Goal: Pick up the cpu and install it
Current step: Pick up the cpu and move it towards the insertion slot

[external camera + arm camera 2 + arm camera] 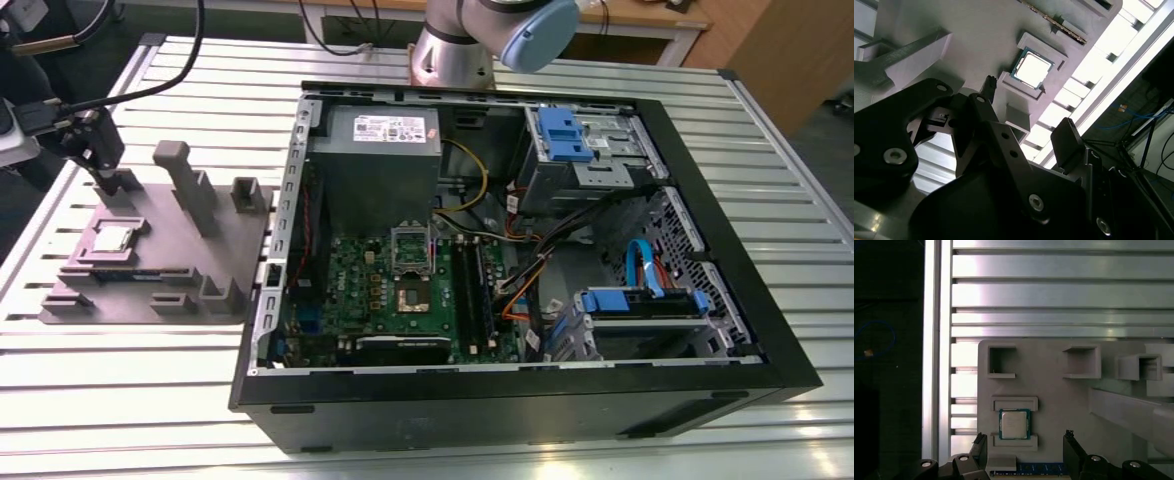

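1. Lying open on the slatted table (pixel 134 400), computer case (pixel 534 400); motherboard (pixel 360 265) inside, its socket (pixel 411 297) apparently empty, so the install is not yet done.
2. Sitting beside the case at the exterior view's left, grey fixture tray (pixel 160 290) with raised blocks and pockets.
3. Hovering above the tray, gripper (pixel 1024 436); fingers (pixel 979 445) apart, holding nothing.
4. Resting flat in its tray nest between two raised lips, cpu (pixel 1014 423); untouched, lined up roughly between the fingers.
5. Handling note, as judgement: centre over the chip, descend straight, close on the two free edges rather than the lips, and keep it level.
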Controlling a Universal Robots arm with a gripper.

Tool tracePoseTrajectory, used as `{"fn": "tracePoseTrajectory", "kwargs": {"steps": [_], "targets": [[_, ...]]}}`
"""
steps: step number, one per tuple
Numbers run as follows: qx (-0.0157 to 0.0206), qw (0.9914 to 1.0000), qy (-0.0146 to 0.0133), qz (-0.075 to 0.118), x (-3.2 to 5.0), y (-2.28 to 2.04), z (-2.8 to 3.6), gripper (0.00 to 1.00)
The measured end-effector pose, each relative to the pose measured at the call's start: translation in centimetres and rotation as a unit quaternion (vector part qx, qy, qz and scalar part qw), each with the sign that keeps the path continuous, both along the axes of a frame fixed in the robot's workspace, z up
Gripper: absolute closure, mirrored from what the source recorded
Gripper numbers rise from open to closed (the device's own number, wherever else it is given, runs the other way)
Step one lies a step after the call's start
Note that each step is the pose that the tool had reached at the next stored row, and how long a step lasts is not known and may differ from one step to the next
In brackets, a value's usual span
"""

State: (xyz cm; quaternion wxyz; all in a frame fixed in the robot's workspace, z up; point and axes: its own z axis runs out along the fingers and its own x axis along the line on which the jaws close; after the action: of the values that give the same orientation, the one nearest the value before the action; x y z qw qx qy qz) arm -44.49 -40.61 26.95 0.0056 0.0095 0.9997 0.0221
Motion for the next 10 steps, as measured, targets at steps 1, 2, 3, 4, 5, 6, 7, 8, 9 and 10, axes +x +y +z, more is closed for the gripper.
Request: {"fn": "tracePoseTrajectory", "kwargs": {"steps": [1,2,3,4,5,6,7,8,9,10], "targets": [[0.0000,1.00000,0.0000,0.000,0.00,0.00,0.00,0.29],[0.0000,1.00000,0.0000,0.000,0.00,0.00,0.00,0.29],[0.0000,1.00000,0.0000,0.000,0.00,0.00,-0.01,0.29],[0.0000,1.00000,-0.0001,0.000,0.00,0.00,-0.02,0.29],[0.0000,1.00000,0.0000,0.000,0.00,0.00,-0.03,0.29],[0.0000,1.00000,-0.0001,0.000,0.00,0.00,-0.05,0.29],[0.0001,1.00000,-0.0002,0.000,0.00,0.00,-0.09,0.29],[0.0001,1.00000,-0.0002,0.000,0.01,0.00,-0.16,0.29],[-0.0001,1.00000,-0.0001,0.000,0.00,0.00,-0.23,0.29],[-0.0005,1.00000,0.0000,0.000,0.00,0.00,-0.37,0.29]]}}
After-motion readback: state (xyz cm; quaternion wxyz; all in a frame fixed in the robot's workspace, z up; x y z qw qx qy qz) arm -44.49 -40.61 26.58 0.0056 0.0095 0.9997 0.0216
